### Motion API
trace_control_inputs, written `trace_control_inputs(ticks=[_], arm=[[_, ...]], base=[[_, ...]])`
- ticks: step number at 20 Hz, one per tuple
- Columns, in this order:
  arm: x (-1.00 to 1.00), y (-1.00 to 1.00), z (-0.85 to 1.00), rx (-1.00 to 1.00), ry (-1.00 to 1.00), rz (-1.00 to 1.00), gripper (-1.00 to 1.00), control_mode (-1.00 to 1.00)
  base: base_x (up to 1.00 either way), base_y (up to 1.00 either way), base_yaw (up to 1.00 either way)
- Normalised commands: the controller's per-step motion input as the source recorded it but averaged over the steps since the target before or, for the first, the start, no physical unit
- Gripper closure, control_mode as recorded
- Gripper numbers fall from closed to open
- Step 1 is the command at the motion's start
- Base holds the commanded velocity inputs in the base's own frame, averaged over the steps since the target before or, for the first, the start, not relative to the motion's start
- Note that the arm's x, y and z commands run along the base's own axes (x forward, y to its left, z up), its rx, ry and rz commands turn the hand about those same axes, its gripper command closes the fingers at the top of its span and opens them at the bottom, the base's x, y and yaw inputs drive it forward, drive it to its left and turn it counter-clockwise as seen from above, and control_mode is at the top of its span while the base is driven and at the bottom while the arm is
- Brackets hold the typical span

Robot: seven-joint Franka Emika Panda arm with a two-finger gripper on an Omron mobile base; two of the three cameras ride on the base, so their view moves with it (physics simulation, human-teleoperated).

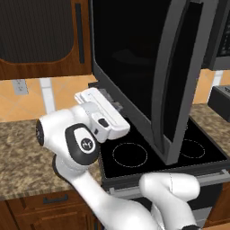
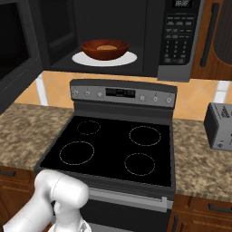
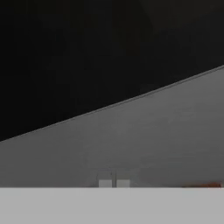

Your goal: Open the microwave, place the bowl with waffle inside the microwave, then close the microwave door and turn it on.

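Observation:
The microwave (image 2: pixel 179 36) hangs above the stove with its door swung wide open. Inside it, the reddish-brown bowl (image 2: pixel 105 49) sits on a white round plate (image 2: pixel 81 59), and the tan waffle (image 2: pixel 107 47) lies in the bowl. The microwave door (image 1: pixel 134 58) juts out over the stove as a big black glass panel with a grey border, and its edge (image 2: pixel 13 54) shows at the left of the right base view. My gripper (image 1: pixel 117 106) is shut and empty, its tips against the door's lower left part. In the hand view the gripper (image 3: pixel 113 183) has its fingertips together right at the door's grey border.
A black glass-top stove (image 2: pixel 113 149) with a grey control panel stands below the microwave. Granite counter (image 2: pixel 27 131) runs on both sides. A grey toaster (image 2: pixel 219 127) sits on the right counter. Wooden cabinets (image 1: pixel 40 40) hang to the left of the door.

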Motion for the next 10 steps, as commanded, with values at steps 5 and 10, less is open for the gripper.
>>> trace_control_inputs(ticks=[5,10], arm=[[0.41,-1.00,0.33,0.01,-0.05,-0.06,1.00,-1.00],[0.71,-1.00,0.31,0.06,-0.10,-0.01,1.00,-1.00]], base=[[0.00,0.00,0.00],[0.00,0.00,0.00]])
